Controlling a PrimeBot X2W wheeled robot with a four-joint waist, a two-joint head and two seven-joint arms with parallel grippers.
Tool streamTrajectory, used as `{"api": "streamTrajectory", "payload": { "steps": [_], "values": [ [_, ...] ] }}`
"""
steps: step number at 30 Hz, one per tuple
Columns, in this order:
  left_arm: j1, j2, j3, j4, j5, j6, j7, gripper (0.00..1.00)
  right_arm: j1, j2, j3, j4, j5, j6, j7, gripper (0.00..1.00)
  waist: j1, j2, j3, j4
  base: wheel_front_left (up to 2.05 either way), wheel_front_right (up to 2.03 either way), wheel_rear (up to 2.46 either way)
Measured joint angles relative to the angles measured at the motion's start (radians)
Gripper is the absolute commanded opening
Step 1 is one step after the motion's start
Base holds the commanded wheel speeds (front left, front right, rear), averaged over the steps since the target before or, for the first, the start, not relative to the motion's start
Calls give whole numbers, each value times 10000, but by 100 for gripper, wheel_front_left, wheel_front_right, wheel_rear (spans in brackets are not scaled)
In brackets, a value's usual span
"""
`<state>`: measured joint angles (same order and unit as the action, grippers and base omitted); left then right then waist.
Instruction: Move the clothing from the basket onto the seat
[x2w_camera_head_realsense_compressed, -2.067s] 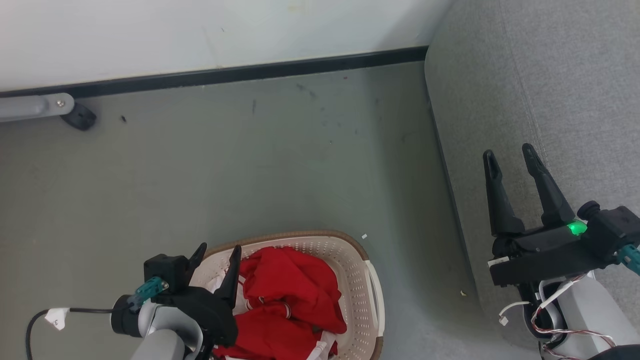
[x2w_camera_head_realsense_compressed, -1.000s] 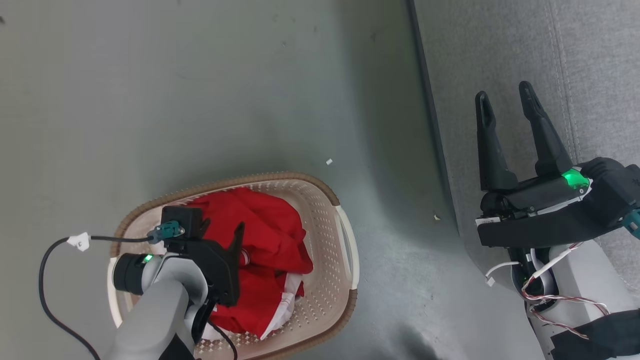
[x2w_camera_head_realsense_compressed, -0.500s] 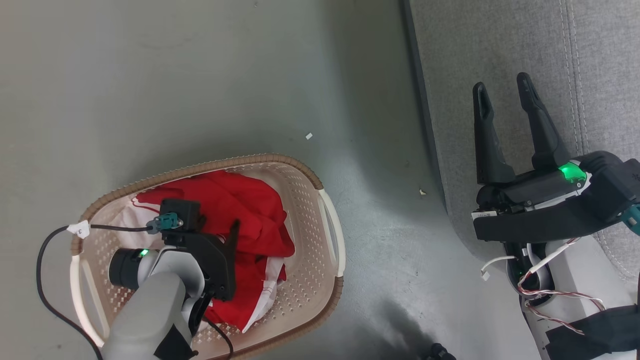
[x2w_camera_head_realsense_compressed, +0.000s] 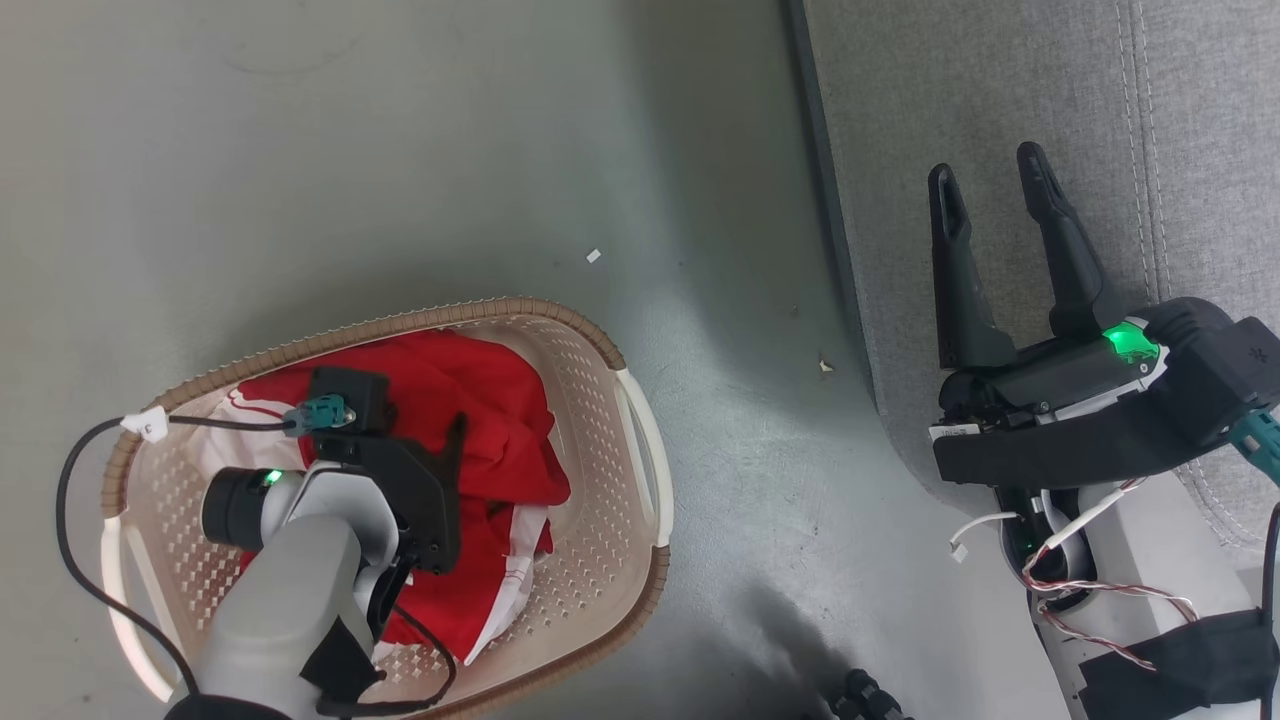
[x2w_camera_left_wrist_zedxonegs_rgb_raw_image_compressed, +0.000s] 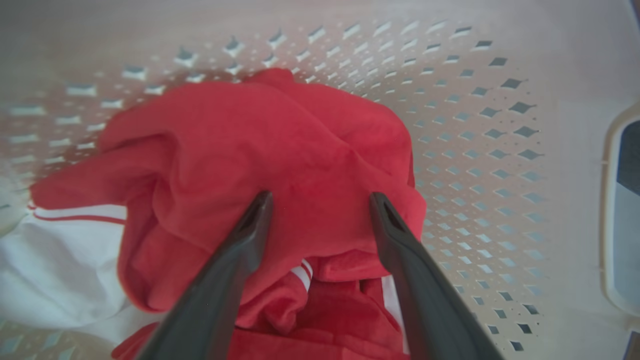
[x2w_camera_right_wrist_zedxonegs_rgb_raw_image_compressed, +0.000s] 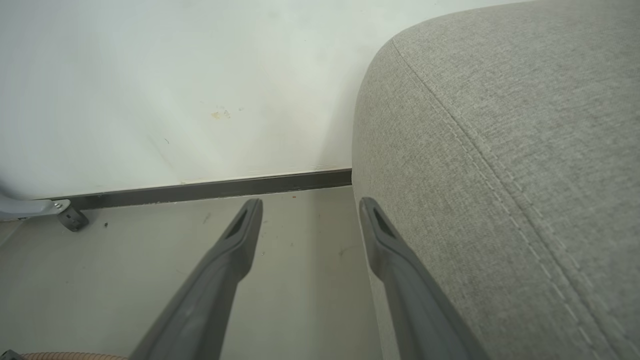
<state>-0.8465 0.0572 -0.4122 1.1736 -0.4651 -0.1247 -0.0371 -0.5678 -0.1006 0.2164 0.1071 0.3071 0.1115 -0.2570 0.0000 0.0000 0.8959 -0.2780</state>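
The cream basket (x2w_camera_head_realsense_compressed: 640, 450) with a brown rim stands on the floor at the lower left. The red clothing (x2w_camera_head_realsense_compressed: 500, 400) with white trim lies bunched inside it. My left gripper (x2w_camera_left_wrist_zedxonegs_rgb_raw_image_compressed: 320, 200) points down into the basket, open. In the left wrist view its fingertips (x2w_camera_left_wrist_zedxonegs_rgb_raw_image_compressed: 260, 202) hover above a raised red fold (x2w_camera_left_wrist_zedxonegs_rgb_raw_image_compressed: 280, 145), with nothing between the jaws. My right gripper (x2w_camera_head_realsense_compressed: 985, 165) is open with nothing in it, hovering over the front left edge of the grey seat (x2w_camera_head_realsense_compressed: 1000, 80). The right wrist view has that gripper (x2w_camera_right_wrist_zedxonegs_rgb_raw_image_compressed: 310, 202) beside the seat's rounded corner (x2w_camera_right_wrist_zedxonegs_rgb_raw_image_compressed: 500, 125).
Grey floor lies between the basket and the seat, with small white scraps (x2w_camera_head_realsense_compressed: 593, 256) on it. A black cable (x2w_camera_head_realsense_compressed: 70, 520) loops from my left wrist over the basket's left rim. Ahead are a white wall, a dark baseboard (x2w_camera_right_wrist_zedxonegs_rgb_raw_image_compressed: 200, 187) and a grey caster leg (x2w_camera_right_wrist_zedxonegs_rgb_raw_image_compressed: 70, 217).
The head camera has tilted down, so the basket sits higher and fuller in view. My left gripper has gone deeper into the basket towards the red clothing. Both grippers stay open.
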Motion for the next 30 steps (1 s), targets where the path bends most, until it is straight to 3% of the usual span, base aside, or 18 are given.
{"api": "streamTrajectory", "payload": {
  "steps": [9,10,11,12,30],
  "values": [
    [-321,2,-228,481,157,0,105,100,-47,90,90,13,-88,33,0,100,0,0,88,-137,0,0,0],
    [-320,2,-257,487,215,0,105,45,-76,100,86,33,-88,33,0,100,0,0,89,-146,0,0,0],
    [-320,-2,-272,485,221,0,104,9,-111,107,84,44,-88,35,0,100,0,1,86,-151,0,0,0],
    [-321,-2,-291,487,221,0,104,0,-146,117,81,56,-88,35,0,100,0,1,81,-155,0,0,0],
    [104,-33,-543,322,-383,-2,-439,0,-348,163,-201,836,-88,90,0,100,0,0,-972,121,0,0,0]
  ]
}}
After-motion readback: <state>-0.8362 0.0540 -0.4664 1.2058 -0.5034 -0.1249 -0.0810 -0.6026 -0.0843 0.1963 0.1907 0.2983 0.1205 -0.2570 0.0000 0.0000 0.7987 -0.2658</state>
